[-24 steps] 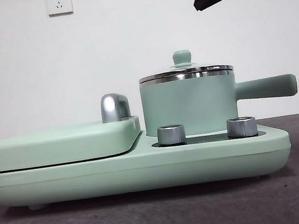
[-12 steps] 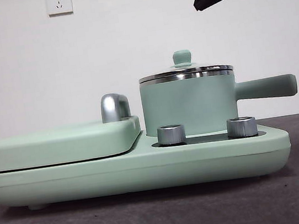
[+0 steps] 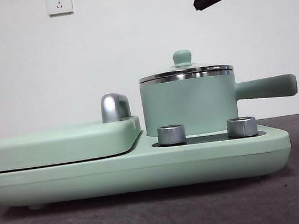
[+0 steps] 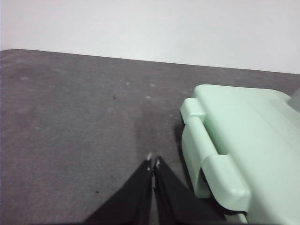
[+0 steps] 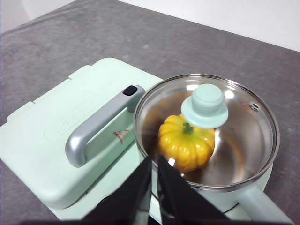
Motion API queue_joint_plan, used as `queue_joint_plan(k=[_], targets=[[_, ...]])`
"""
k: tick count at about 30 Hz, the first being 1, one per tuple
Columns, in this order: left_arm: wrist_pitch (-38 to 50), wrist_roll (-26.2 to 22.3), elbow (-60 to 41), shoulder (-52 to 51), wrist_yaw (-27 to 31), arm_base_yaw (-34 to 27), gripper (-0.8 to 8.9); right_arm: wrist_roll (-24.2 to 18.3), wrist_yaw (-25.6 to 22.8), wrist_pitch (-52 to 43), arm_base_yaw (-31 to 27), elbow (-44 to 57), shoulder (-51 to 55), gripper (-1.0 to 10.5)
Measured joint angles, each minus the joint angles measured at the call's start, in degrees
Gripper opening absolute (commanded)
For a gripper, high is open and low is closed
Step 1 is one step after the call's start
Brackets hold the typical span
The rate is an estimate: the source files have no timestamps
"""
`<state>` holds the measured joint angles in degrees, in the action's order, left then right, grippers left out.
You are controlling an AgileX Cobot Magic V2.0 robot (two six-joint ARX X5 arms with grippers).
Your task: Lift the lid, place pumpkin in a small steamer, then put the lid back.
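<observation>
Above small steamer (image 5: 211, 187): right hand (image 5: 153, 161) closed, empty, hovering | inside: pumpkin (image 5: 186, 143) under seated lid (image 3: 185, 71) | left hand (image 4: 153, 161) closed, empty, low over counter (image 4: 70, 122) | unchanged across last second; task judged complete.

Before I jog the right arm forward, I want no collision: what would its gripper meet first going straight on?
Probably the lid on the small steamer: the right gripper, fingers shut, points at its near steel rim, with the pumpkin under the glass. Depth is unclear.
</observation>
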<state>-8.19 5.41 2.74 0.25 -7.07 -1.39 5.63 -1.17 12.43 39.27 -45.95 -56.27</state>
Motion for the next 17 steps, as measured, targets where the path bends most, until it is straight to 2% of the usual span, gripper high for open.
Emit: queue_joint_plan(k=[6, 17], targets=[[3.1, 0.0, -0.9, 0.0, -0.2, 0.0, 0.07, 0.0, -0.1, -0.3, 0.0, 0.0, 0.0, 0.2], [2.9, 0.0, -0.9, 0.0, -0.2, 0.0, 0.07, 0.0, -0.1, -0.3, 0.0, 0.0, 0.0, 0.2]])
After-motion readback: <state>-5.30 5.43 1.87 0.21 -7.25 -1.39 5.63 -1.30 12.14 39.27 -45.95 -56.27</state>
